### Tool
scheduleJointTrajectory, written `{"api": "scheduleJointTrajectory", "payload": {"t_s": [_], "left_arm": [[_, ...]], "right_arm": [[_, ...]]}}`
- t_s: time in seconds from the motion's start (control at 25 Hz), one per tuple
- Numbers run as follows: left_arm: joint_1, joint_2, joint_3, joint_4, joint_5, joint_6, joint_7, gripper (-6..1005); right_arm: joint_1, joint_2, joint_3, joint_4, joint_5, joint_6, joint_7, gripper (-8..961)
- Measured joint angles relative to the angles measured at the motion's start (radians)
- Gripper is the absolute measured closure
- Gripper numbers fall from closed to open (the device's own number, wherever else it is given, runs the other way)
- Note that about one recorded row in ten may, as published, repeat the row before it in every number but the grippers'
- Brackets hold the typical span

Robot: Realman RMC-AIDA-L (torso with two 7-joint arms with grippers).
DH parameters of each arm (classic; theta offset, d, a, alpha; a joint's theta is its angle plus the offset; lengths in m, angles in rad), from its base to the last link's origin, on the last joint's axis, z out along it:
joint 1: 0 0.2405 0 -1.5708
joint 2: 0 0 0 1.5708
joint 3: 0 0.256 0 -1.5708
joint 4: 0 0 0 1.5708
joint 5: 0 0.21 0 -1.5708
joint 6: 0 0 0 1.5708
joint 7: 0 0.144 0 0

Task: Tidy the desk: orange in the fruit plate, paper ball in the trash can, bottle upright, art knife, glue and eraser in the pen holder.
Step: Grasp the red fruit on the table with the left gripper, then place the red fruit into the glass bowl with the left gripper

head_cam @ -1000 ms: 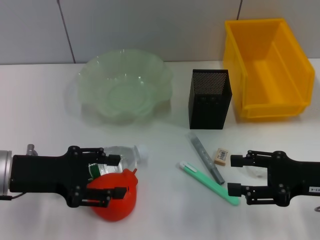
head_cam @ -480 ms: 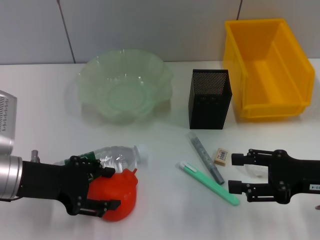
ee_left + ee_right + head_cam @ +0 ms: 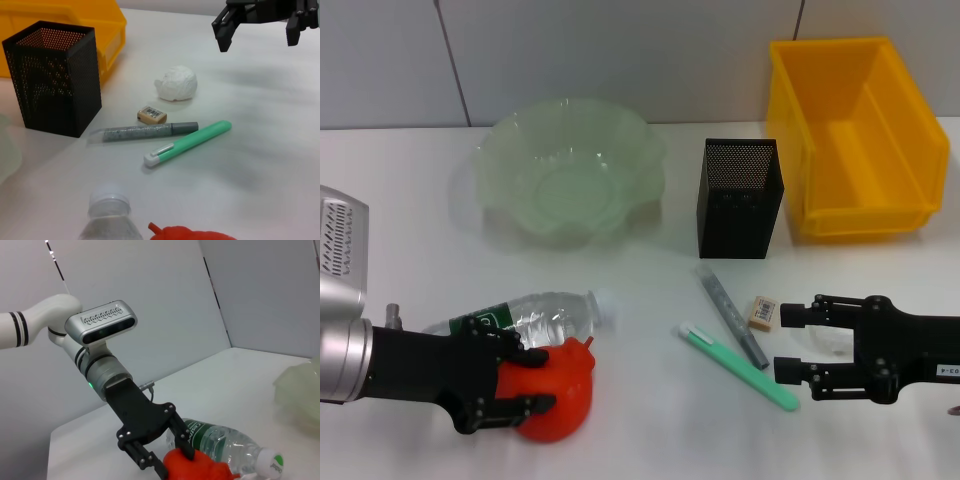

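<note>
The orange (image 3: 560,395) rests on the desk (image 3: 650,430) at the front left, and my left gripper (image 3: 528,381) is closing on its left side. The same shows in the right wrist view, left gripper (image 3: 170,460) on the orange (image 3: 200,467). The bottle (image 3: 535,313) lies on its side just behind the orange. My right gripper (image 3: 792,342) stands open at the front right, with the paper ball (image 3: 828,345) partly hidden between its fingers. The eraser (image 3: 763,312), a grey glue stick (image 3: 730,315) and the green art knife (image 3: 740,367) lie left of it.
The fruit plate (image 3: 505,150) stands at the back left, the pen holder (image 3: 740,200) at the back centre and the trash can (image 3: 855,135) at the back right. The left wrist view shows the paper ball (image 3: 176,83) lying beyond the eraser (image 3: 152,115).
My left arm has moved down and tilted, and its fingers have closed in on the orange. The right gripper has hardly moved.
</note>
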State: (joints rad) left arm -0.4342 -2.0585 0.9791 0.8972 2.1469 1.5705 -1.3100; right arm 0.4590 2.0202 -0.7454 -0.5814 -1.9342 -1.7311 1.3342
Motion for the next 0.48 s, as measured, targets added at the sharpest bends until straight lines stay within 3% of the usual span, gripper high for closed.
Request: {"api": "scheduleJointTrajectory", "payload": {"t_s": [0.48], "left_arm": [[0.009,-0.006,-0.002,0.023,-0.031,0.027,0.010,834]], "right_arm": [[0.003,-0.003,0.000,0.000,0.002,-0.002,0.000,177]]}}
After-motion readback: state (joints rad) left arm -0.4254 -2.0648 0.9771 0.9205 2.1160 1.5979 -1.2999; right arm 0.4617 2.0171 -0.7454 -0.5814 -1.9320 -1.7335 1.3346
